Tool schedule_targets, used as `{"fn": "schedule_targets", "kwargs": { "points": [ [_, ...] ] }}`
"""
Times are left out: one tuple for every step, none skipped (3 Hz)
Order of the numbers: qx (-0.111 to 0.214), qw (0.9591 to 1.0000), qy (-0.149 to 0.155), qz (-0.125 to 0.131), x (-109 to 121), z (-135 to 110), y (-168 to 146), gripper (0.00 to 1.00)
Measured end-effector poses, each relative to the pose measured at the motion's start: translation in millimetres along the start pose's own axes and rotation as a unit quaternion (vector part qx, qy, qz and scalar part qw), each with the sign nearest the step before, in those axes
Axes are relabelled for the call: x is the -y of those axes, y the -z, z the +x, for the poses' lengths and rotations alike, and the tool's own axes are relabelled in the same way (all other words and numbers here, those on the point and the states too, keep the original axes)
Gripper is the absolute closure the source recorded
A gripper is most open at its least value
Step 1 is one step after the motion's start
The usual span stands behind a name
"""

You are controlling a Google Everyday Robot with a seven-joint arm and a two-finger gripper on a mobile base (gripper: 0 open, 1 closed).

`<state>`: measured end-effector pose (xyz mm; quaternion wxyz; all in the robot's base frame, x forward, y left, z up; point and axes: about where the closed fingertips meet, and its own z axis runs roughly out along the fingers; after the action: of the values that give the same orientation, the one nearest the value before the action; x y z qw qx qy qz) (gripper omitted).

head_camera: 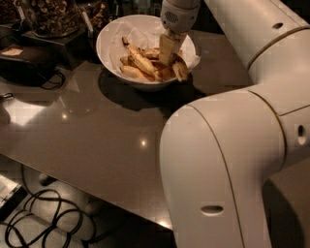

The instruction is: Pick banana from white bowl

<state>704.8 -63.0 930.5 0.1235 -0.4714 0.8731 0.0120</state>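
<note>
— What sits on the left?

— Black cables coil on the floor at the near left, below the edge of the surface. At the far left, on the surface, lies a black device with a thin cord trailing from it. Just behind it stands a jar of dark snacks.

— And the bowl?

— The bowl stands at the far middle of the surface, right of the jar. Crumpled paper lines it. Several paler bananas lie across its left and middle.

— Where is the banana?

— The banana lies at the right side of the bowl, near the rim, brown-speckled with a dark end. It is among the others.

— And the gripper?

— The gripper points straight down into the bowl, its tip among the fruit, at the banana. How far open it is cannot be told, nor whether it has hold of anything.

— What fills the right?

— The arm, white and bulky, rises from the near right and reaches over to the bowl.
</note>
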Motion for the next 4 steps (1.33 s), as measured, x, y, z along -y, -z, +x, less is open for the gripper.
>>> {"fn": "schedule_targets", "kwargs": {
  "points": [
    [0.021,0.9998,0.004,0.004,-5,19,27,1.0],
    [0.053,0.9986,0.003,0.0,-16,50,69,1.0],
    [0.078,0.9968,0.012,-0.01,-38,80,102,1.0],
    [0.085,0.9963,0.012,-0.002,-34,74,102,1.0]
  ]
}}
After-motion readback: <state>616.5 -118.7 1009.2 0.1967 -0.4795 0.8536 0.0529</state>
